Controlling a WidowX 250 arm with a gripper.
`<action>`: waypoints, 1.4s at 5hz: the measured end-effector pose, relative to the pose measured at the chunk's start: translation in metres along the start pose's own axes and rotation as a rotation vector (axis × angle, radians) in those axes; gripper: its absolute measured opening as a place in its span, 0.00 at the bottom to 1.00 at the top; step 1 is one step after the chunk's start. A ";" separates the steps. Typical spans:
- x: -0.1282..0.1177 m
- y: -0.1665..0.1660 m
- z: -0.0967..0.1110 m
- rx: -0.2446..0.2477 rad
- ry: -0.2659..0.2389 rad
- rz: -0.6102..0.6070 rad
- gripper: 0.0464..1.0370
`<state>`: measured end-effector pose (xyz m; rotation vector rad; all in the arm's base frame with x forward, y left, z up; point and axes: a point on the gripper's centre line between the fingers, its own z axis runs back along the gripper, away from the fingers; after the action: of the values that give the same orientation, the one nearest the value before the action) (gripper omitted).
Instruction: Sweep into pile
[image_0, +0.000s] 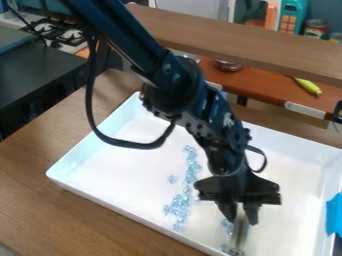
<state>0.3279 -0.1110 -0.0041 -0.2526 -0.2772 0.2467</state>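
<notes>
My gripper hangs over the front right part of the white tray, its fingers shut on the upright handle of a brush-like tool. The tool's lower end is down near the tray's front wall, and its exact shape is hard to make out. Small light-blue pieces lie in a loose band left of the gripper, running from the tray's middle toward the front. A few more blue pieces sit right beside the tool.
The tray's walls rise around the work area on the brown table. Blue tape is at the tray's right edge. Behind stand a wooden shelf beam and a red-brown counter with a yellow-green toy vegetable.
</notes>
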 end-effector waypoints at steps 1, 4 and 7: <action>0.010 0.025 0.003 0.057 -0.001 0.008 0.29; 0.013 0.069 0.013 0.150 -0.026 -0.062 0.29; 0.020 0.115 0.040 0.237 -0.047 -0.119 0.29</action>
<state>0.3108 0.0107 0.0060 0.0040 -0.3054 0.1663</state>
